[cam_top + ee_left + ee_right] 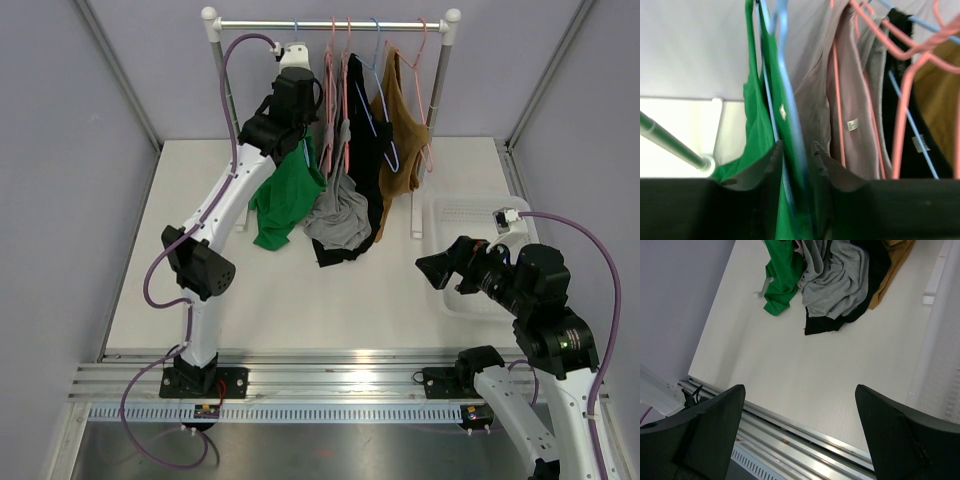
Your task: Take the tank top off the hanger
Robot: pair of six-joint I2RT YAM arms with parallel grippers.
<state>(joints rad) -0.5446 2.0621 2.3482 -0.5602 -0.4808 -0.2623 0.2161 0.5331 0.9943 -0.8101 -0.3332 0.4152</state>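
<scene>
The green tank top (288, 195) hangs on a blue hanger (785, 75) at the left end of the rail (330, 24), and its hem touches the table. My left gripper (303, 105) is up at the garment's shoulder. In the left wrist view, the left gripper (796, 147) is closing its jaws around the green strap (757, 115) and the blue hanger wire. My right gripper (432, 268) hovers well above the right of the table. The right gripper (800, 387) is wide open and holds nothing. Its view shows the green hem (780, 270) on the tabletop.
On the same rail hang a grey top (340, 215), a black one (362, 130) and a brown one (400, 130), on pink and blue hangers close beside the green one. A white tray (470, 215) lies at the right. The rack's post (670, 142) stands left of my left gripper.
</scene>
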